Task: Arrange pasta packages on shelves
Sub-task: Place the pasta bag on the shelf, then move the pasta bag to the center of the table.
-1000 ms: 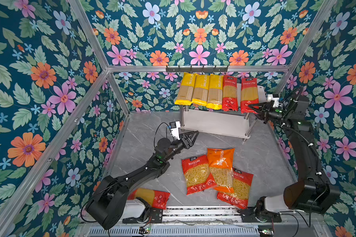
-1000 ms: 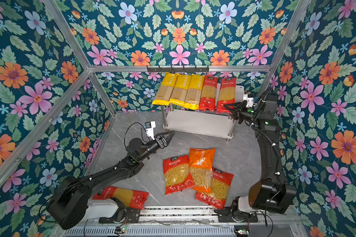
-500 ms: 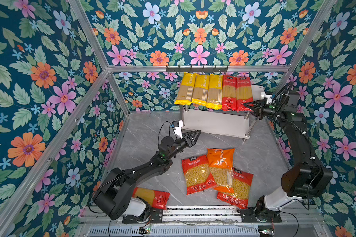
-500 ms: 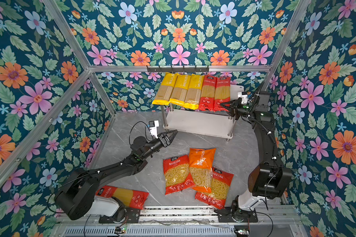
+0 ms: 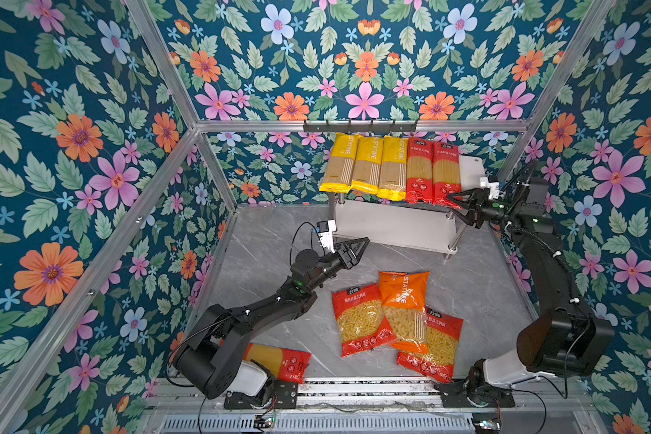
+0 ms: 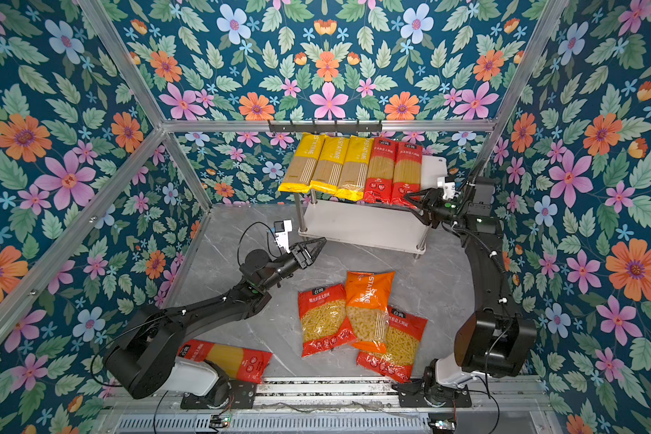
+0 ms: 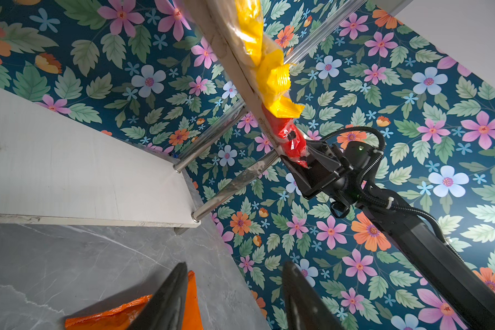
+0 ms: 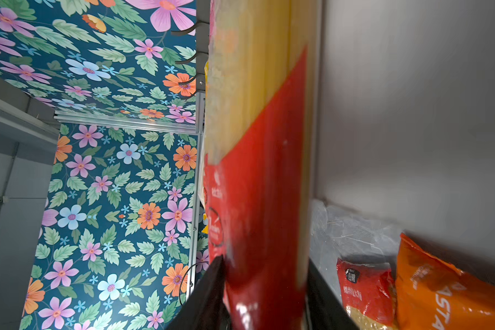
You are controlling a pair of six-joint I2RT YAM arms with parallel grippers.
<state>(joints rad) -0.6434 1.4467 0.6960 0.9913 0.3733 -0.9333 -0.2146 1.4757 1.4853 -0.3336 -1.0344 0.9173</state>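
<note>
The shelves (image 5: 471, 173) stand at the back. Their top board carries three yellow pasta packages (image 5: 365, 165) and two long red ones (image 5: 420, 173). My right gripper (image 5: 452, 204) sits at the near end of the rightmost red pack (image 5: 446, 173), which lies on the board. Its jaws are spread, with the pack's red end (image 8: 265, 217) between them. My left gripper (image 5: 365, 242) hovers open and empty just in front of the lower board (image 5: 391, 225). On the floor lie an orange bag (image 5: 403, 304) and two red short-pasta bags (image 5: 361, 319) (image 5: 435, 345). Another long red pack (image 5: 279, 359) lies by the left arm's base.
A black hook rail (image 5: 359, 126) hangs on the back wall above the shelves. Flowered walls with aluminium posts close in both sides. The top board has a bare strip at its right end.
The right gripper slid the rightmost red pack left against its red neighbour, then spread its jaws. The left arm crept a little toward the rack.
</note>
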